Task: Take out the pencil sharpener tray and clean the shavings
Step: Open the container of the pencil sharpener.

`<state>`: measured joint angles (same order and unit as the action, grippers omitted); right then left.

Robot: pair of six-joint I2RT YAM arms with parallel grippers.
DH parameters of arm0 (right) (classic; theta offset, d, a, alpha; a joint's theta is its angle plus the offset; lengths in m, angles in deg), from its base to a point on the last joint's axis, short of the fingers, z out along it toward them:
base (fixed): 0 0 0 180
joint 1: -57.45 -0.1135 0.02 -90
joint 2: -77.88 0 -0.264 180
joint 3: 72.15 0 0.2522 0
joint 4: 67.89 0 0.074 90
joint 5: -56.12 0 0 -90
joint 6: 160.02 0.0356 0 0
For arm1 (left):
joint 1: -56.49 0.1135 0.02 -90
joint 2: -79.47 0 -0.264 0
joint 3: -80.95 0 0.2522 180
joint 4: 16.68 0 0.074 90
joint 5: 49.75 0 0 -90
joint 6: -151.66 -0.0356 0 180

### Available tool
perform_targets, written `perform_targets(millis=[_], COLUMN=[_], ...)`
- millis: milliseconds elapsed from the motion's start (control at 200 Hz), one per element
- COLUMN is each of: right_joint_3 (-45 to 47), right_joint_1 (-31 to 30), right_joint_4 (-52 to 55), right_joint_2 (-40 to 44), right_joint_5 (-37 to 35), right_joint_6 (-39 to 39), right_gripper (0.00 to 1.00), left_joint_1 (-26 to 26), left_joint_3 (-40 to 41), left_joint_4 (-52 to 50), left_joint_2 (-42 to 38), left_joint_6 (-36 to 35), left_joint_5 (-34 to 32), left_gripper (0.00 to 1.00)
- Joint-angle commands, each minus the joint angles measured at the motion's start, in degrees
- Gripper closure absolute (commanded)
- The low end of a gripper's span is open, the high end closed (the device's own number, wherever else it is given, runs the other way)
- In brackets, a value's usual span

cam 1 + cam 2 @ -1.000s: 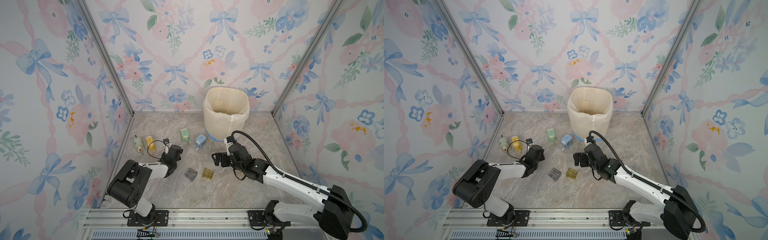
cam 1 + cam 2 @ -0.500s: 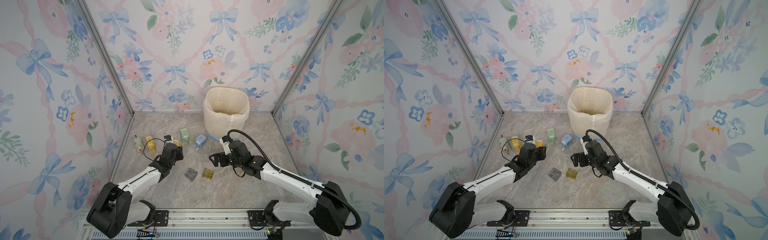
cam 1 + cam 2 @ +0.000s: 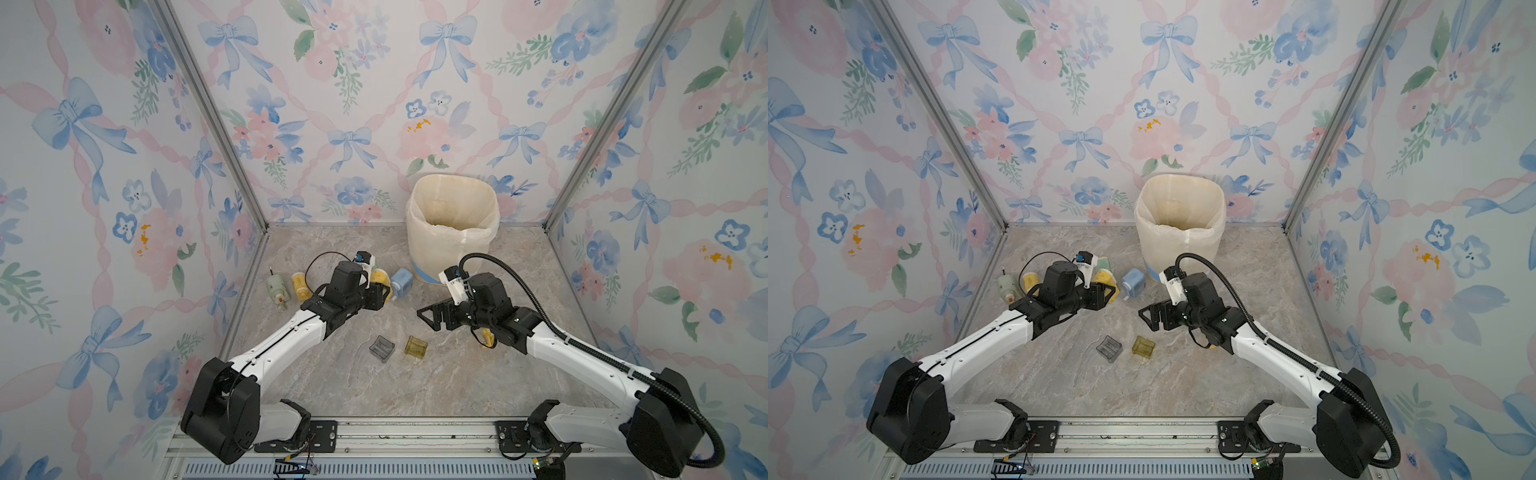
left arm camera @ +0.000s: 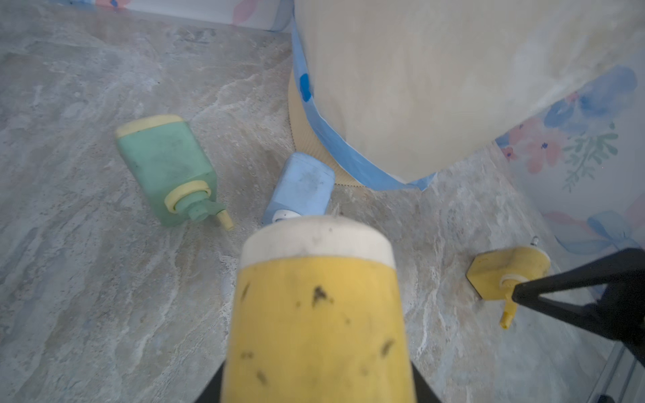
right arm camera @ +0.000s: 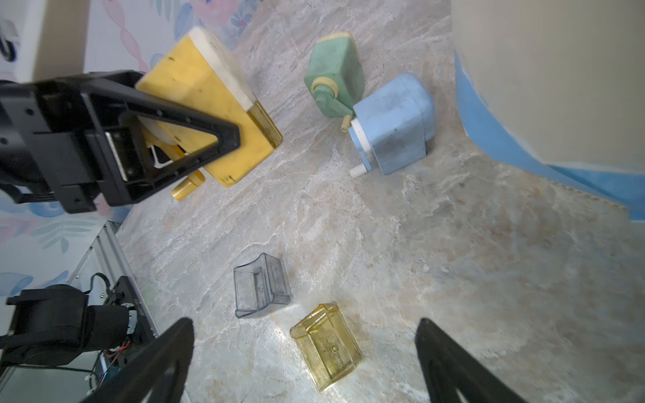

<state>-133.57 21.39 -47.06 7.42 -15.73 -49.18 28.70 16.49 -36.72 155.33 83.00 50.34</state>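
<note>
Right wrist view: left end effector (image 5: 209, 115) clamped on yellow sharpener (image 5: 209, 87), its tray (image 5: 267, 127) seated, near bin (image 5: 558, 69). Blue sharpener (image 5: 394, 125) and green sharpener (image 5: 335, 69) lie between it and bin. Right end effector (image 5: 305, 321) apart, empty, over loose yellow tray (image 5: 328, 343).

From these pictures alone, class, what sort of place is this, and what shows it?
Most likely a robot test cell dressed as a room: floral wallpaper panels on metal posts, a mounting rail along the front, and a left claw shut on a yellow sharpener near a lined bin.
</note>
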Motion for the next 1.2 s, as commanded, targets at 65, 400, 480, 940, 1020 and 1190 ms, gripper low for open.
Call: perform_targets(millis=[65, 400, 480, 940, 1020, 1190], right_joint_3=[0.03, -2.53, -2.51, -5.63, -6.51, -6.75], right_joint_1=[1.49, 2.30, 2.30, 2.30, 2.37, 2.52], right_joint_4=[-0.82, 3.32, 2.85, 4.02, 5.81, 7.74], right_joint_2=[2.70, 2.96, 2.76, 3.40, 4.02, 6.85], right_joint_5=[6.50, 16.93, 20.10, 24.72, 25.74, 28.24], right_joint_6=[-2.34, -6.40, -6.34, -7.41, -8.17, -8.60], right_gripper=[0.02, 0.06, 0.08, 0.15, 0.17, 0.19], left_joint_1=[-0.43, -0.97, -1.08, -1.26, -1.46, -1.94], left_joint_3=[-1.86, -0.89, -1.13, -0.84, -0.60, 0.05], left_joint_4=[-3.47, -3.22, -3.23, -0.76, -0.32, 0.16], left_joint_2=[0.93, -1.41, -1.16, -3.24, -4.30, -6.48], left_joint_6=[-9.65, -11.44, -11.08, -10.64, -11.14, -12.19], left_joint_5=[8.86, 23.61, 26.90, 44.59, 48.01, 51.49], left_gripper=[1.00, 1.00, 1.00, 1.00, 1.00, 1.00])
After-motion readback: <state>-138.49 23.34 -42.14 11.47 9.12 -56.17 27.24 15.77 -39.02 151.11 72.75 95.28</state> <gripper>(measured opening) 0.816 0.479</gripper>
